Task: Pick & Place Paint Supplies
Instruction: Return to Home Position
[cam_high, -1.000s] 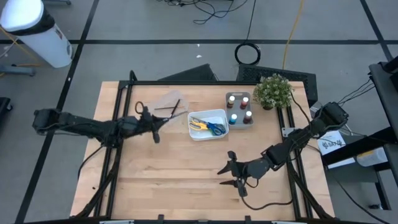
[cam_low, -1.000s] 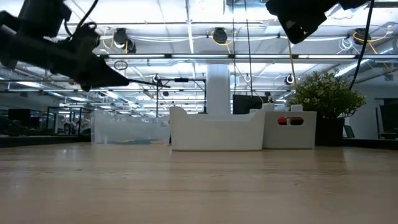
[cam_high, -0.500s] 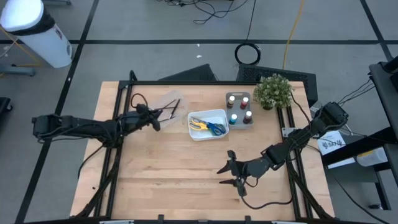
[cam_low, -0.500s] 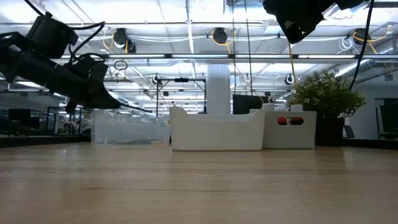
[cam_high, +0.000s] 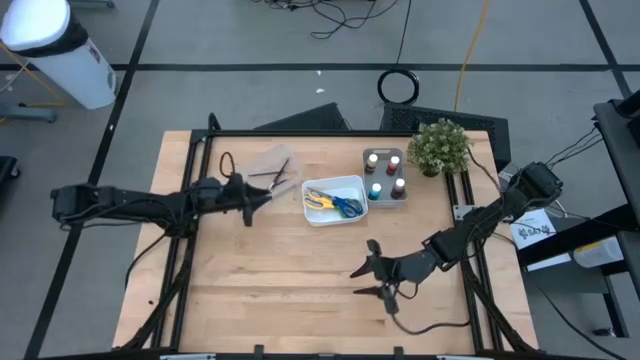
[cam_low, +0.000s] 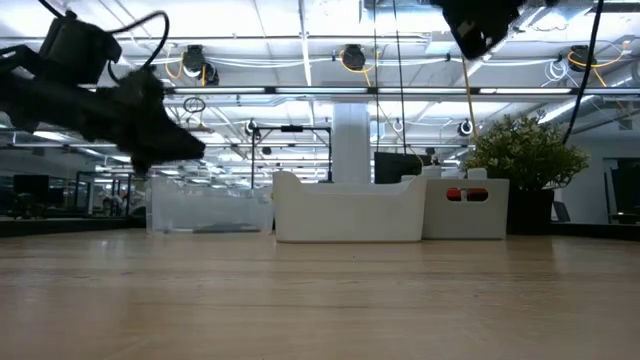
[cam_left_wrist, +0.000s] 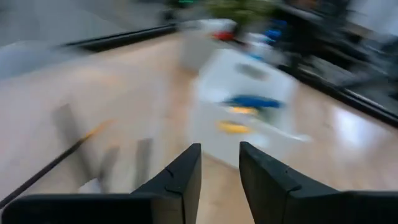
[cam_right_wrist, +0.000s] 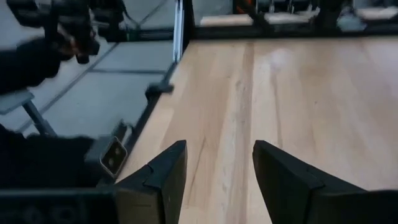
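The left gripper (cam_left_wrist: 220, 148) is hanging just beside the clear bin (cam_high: 258, 155), on the side away from the white tray (cam_high: 318, 219). Its fingers are standing a little apart, with nothing between them. The right gripper (cam_right_wrist: 219, 146) is waiting over bare table (cam_high: 300, 290) at the near right, its fingers spread and empty too.

The thin dark brushes (cam_high: 277, 173) are lying in the clear bin, the scissors (cam_high: 336, 204) in the white tray, and the paint pots (cam_high: 385, 173) are sitting in their holder next to the plant (cam_high: 438, 146) — so nothing of the supplies is lying loose on the wood, and the sorting looks finished.

The risk now is in the left arm's path home. It is sitting close to the light bin, so a low or sideways swing could clip the rim and push it or tip the brushes out — lifting first would be safer.
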